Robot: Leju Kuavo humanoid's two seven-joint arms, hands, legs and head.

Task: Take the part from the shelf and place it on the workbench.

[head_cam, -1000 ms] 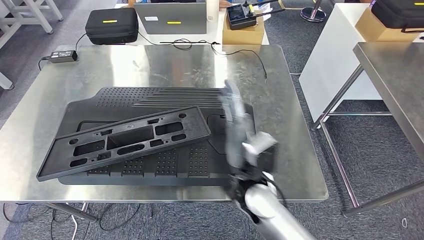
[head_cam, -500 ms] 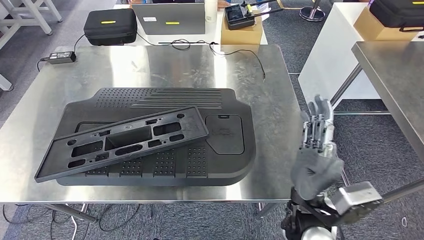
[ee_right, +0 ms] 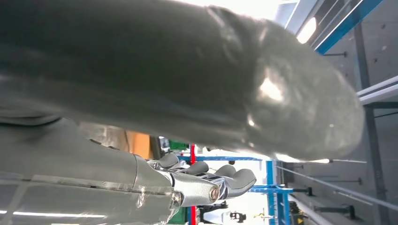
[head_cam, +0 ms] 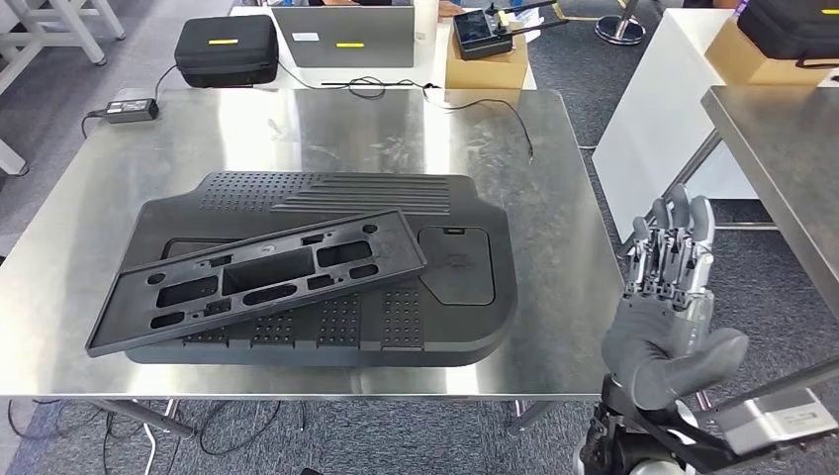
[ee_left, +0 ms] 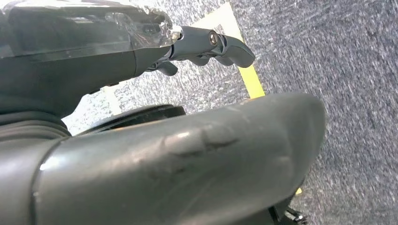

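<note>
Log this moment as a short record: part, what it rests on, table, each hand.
part: black slotted frame, lying tilted on the mat
mat: large black moulded panel, flat on the table
table: steel workbench; power brick and cable at its far edge
right hand: raised beside the table's right edge, fingers apart, holding nothing
left hand: over grey carpet, fingers extended, holding nothing
</note>
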